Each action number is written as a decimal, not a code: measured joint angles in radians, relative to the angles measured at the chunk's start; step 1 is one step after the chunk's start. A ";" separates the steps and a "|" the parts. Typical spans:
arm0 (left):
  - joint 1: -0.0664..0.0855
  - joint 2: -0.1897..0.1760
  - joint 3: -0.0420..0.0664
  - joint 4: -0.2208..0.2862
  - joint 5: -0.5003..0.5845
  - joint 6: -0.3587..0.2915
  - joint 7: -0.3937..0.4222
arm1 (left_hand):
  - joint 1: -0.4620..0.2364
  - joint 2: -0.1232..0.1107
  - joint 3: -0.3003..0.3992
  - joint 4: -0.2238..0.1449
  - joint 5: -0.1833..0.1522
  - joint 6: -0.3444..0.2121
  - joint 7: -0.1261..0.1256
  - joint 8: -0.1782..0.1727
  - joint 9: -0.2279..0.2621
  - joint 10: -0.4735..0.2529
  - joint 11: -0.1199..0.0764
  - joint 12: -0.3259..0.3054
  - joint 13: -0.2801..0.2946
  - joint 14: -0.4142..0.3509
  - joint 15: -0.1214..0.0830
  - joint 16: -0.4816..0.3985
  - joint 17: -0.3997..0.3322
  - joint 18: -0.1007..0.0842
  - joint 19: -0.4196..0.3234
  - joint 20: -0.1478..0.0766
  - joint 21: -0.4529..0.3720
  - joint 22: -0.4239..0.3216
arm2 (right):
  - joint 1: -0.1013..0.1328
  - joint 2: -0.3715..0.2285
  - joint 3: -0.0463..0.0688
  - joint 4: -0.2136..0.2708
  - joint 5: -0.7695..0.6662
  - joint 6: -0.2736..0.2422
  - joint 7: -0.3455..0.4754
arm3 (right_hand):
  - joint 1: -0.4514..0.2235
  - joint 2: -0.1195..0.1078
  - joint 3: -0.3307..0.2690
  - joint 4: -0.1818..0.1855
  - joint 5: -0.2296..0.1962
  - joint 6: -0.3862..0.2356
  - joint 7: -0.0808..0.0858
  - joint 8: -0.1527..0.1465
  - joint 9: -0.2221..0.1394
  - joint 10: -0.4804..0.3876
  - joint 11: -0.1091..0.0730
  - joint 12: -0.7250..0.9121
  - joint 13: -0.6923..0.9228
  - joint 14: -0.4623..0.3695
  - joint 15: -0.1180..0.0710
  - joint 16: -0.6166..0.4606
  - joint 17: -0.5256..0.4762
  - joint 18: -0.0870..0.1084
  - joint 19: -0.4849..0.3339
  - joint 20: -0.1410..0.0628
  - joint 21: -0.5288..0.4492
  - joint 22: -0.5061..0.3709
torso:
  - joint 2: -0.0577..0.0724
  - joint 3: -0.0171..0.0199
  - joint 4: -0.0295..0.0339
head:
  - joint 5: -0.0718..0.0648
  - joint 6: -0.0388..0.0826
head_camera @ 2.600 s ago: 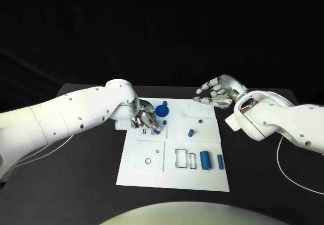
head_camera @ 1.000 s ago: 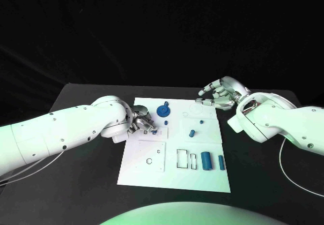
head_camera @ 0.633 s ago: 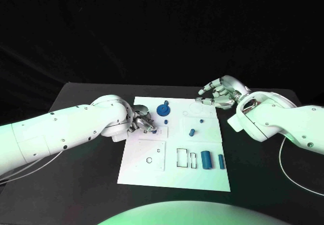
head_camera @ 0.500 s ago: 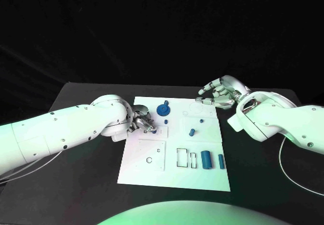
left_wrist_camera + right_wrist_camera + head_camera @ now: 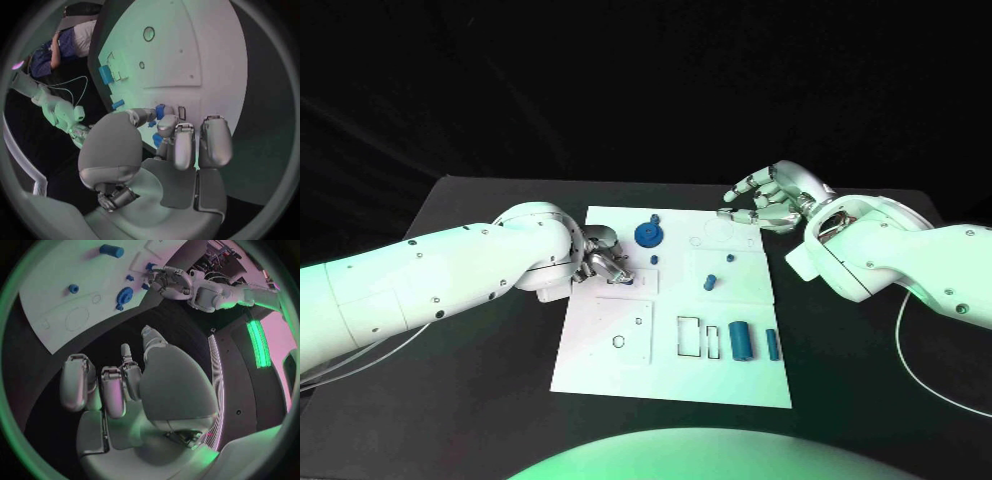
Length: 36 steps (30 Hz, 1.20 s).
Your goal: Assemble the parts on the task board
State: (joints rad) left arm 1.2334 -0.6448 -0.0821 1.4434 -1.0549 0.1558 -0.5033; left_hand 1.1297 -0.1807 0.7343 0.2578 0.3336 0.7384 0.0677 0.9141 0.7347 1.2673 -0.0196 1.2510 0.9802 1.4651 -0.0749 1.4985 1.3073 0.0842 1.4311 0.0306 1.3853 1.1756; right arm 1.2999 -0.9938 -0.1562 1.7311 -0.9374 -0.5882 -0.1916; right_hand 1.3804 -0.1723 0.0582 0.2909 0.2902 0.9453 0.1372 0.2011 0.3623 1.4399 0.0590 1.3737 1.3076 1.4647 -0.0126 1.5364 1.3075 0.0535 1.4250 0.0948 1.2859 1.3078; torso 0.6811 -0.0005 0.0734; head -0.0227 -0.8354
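Observation:
The white task board (image 5: 610,372) lies in the middle of the black table. My left hand (image 5: 604,262) is low over the board's far left part, fingers curled in. It pinches a small blue part (image 5: 161,111) between thumb and fingers, next to a narrow slot (image 5: 182,113). My right hand (image 5: 764,200) hovers at the board's far right corner, fingers apart, holding nothing. On the board lie a blue round gear (image 5: 648,236), a small peg (image 5: 708,283), a blue cylinder (image 5: 740,341) and a thin blue bar (image 5: 772,345).
A rectangular frame slot (image 5: 689,337) and a small ring (image 5: 616,343) mark the board's near half. The right wrist view shows the board (image 5: 56,310), the gear (image 5: 125,294) and my left hand (image 5: 169,282) beyond it. Black table surrounds the board.
The left hand stays at the same spot on the board, with only slight finger movement. The right hand has not moved.

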 measured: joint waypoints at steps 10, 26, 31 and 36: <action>0.001 0.005 0.000 -0.002 -0.004 0.004 -0.003 | -0.005 -0.003 0.000 0.000 0.021 0.006 -0.002 0.000 0.000 0.007 0.000 0.004 0.006 0.000 0.000 0.000 0.000 0.000 0.000 0.000 0.000 0.003 | 0.000 0.000 0.000 0.000 -0.001 0.000 0.000 | 0.000 0.000 0.000 0.000 0.000 0.000 0.000 0.000 0.000 0.000 0.000 0.000 0.000 0.000 0.000 0.000 0.000 0.000 0.000 0.000 0.000 0.000 | 0.000 0.0001 0.0000 | -0.001 -0.002; 0.003 0.030 0.001 -0.032 0.010 0.023 -0.010 | -0.113 0.008 0.041 -0.072 0.038 0.036 -0.022 0.006 0.007 0.031 -0.016 0.015 0.029 0.004 -0.011 0.000 0.000 0.000 0.007 -0.007 0.000 0.008 | 0.000 0.000 0.000 0.001 -0.001 0.000 0.000 | 0.000 0.000 -0.006 0.000 0.000 0.000 0.000 0.000 0.001 0.000 0.000 0.000 0.000 0.000 0.000 0.000 0.000 0.000 -0.004 -0.004 0.000 0.000 | 0.000 0.0005 -0.0001 | -0.002 -0.004; 0.003 0.036 0.001 -0.041 0.017 0.028 -0.012 | -0.120 0.009 0.040 -0.074 0.038 0.042 -0.024 0.002 0.004 0.031 -0.016 0.015 0.029 0.002 -0.013 0.000 0.000 0.000 0.007 -0.007 0.000 0.009 | 0.000 0.000 0.000 0.001 -0.001 0.000 0.000 | 0.000 0.000 -0.006 0.000 0.000 0.000 0.000 0.000 0.001 0.000 0.000 0.000 0.000 0.000 0.000 0.000 0.000 0.000 -0.004 -0.004 0.000 0.000 | 0.000 0.0005 -0.0007 | -0.003 -0.004; 0.004 0.040 0.002 -0.048 0.023 0.032 -0.013 | -0.130 0.010 0.049 -0.091 0.032 0.048 -0.025 0.002 0.004 0.031 -0.016 0.015 0.029 0.000 -0.015 0.000 0.000 0.000 0.007 -0.007 0.000 0.009 | 0.000 0.000 0.000 0.001 -0.001 0.000 0.000 | 0.000 0.000 -0.006 0.000 0.000 0.000 0.000 0.000 0.001 -0.004 -0.004 0.000 0.000 0.000 0.000 0.000 0.000 0.000 -0.004 -0.004 0.000 0.000 | 0.001 0.0005 -0.0002 | -0.005 -0.004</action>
State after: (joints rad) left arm 1.2376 -0.6048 -0.0803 1.3956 -1.0324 0.1882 -0.5164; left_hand 1.0001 -0.1709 0.7837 0.1664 0.3657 0.7860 0.0426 0.9163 0.7385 1.2979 -0.0355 1.2658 1.0096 1.4651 -0.0894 1.4985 1.3073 0.0843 1.4384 0.0232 1.3853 1.1843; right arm 1.2996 -0.9935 -0.1563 1.7319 -0.9385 -0.5882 -0.1918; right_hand 1.3804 -0.1723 0.0527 0.2910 0.2902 0.9453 0.1373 0.2011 0.3632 1.4364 0.0555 1.3737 1.3074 1.4647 -0.0126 1.5364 1.3078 0.0535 1.4213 0.0911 1.2859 1.3075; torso 0.6818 0.0000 0.0732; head -0.0276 -0.8398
